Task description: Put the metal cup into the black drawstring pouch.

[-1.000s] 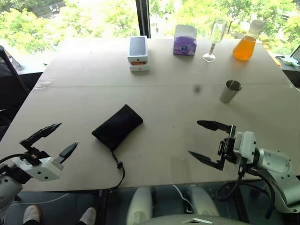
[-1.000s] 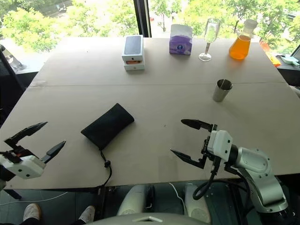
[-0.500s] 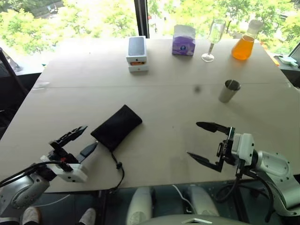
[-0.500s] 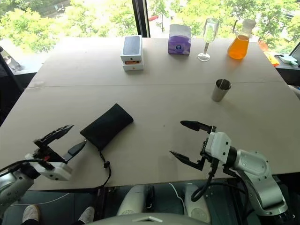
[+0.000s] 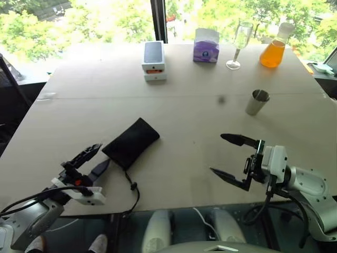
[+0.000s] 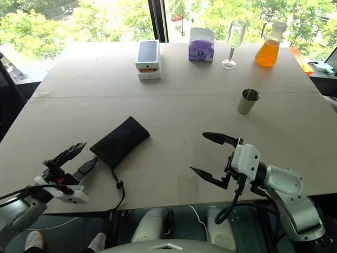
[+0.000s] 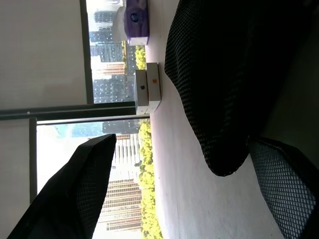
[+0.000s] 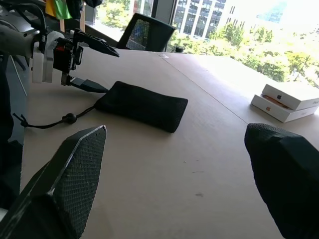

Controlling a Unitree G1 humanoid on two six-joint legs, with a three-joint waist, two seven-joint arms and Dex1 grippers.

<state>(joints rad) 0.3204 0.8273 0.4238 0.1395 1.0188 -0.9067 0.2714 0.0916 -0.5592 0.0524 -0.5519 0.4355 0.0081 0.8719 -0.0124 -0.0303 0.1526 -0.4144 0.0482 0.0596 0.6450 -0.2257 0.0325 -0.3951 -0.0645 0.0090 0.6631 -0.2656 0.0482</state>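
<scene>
Tan surface (image 5: 179,100): left gripper (image 5: 93,159) wide beside pouch (image 5: 131,142); right gripper (image 5: 227,156) wide, cup (image 5: 257,102) well beyond.

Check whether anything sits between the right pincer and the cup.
Nothing visible does. The right pincer hangs open over bare table, with the cup standing alone beyond it.

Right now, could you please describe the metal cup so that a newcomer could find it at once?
On the table, look to its right side, nearer than the wine glass and orange flask. The metal cup stands alone: short, silver, opaque, without a stem.
</scene>
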